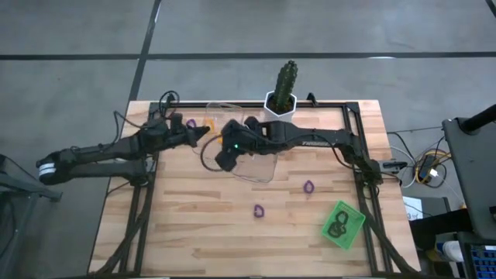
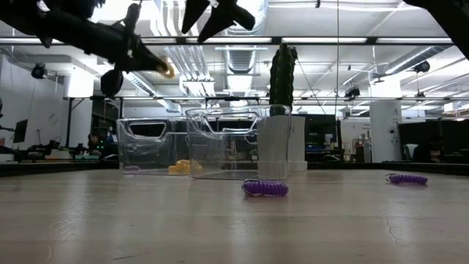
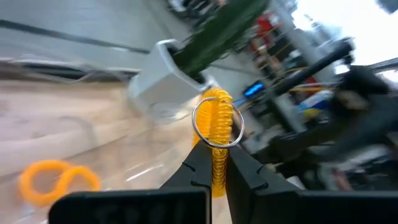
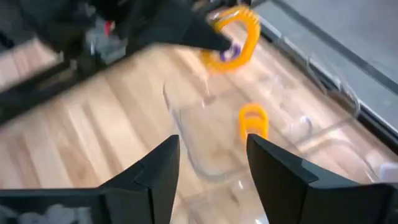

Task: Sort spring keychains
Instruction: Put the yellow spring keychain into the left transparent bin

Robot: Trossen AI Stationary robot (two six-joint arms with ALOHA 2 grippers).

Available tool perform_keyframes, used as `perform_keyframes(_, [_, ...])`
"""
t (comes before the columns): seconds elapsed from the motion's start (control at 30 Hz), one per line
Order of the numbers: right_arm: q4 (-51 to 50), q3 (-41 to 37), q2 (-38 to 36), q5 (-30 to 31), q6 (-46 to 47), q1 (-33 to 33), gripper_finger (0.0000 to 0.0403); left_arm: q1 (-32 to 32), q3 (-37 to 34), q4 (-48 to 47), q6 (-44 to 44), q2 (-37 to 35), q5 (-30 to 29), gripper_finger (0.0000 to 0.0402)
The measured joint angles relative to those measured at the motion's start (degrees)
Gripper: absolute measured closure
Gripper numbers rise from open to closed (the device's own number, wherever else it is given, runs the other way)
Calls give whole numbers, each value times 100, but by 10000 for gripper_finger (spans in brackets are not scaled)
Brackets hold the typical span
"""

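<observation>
My left end effector [image 3: 217,163] is clenched on an orange spring keychain [image 3: 217,124], well to the left of the cactus pot [image 1: 280,102]. The right end effector [image 4: 211,162] hangs released nearby; the clear bins' [image 2: 220,143] contents stay blurry.

So the left gripper [image 3: 217,163] has its two dark fingers [image 3: 194,163] pinched tight on an orange spring keychain [image 3: 217,134], coil standing upright with a silver key ring [image 3: 217,122] looped around the top of it. It's held up off the wooden tabletop [image 3: 56,127]. Some way behind it sits a white pot [image 3: 166,78] with a green cactus [image 3: 214,32] poking out, looking tilted from this angle. Another orange spring keychain [image 3: 57,180] lies flat lower down, curled into a sort of figure eight. Background's a blurry mess of room clutter.
</observation>
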Motion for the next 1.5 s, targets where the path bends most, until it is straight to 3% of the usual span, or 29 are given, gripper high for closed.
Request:
perform_keyframes(0.4, [-1126,0,-229,53,560,688,225,42,428,-641,346,1598,-379,386])
perform_keyframes(0.67, [-1149,0,-254,56,607,1039,225,145,1753,-2396,1006,2902,-665,387])
perform_keyframes(1.03, [-1219,0,-253,59,697,1225,231,439,3442,-3970,1789,4576,-653,387])
perform_keyframes(1.27, [-1667,0,-253,58,1055,1385,231,801,3651,-4215,1923,5128,-62,382])
perform_keyframes(1.5, [-1685,0,-253,68,1060,1462,228,857,3661,-4204,2025,5535,3,380])
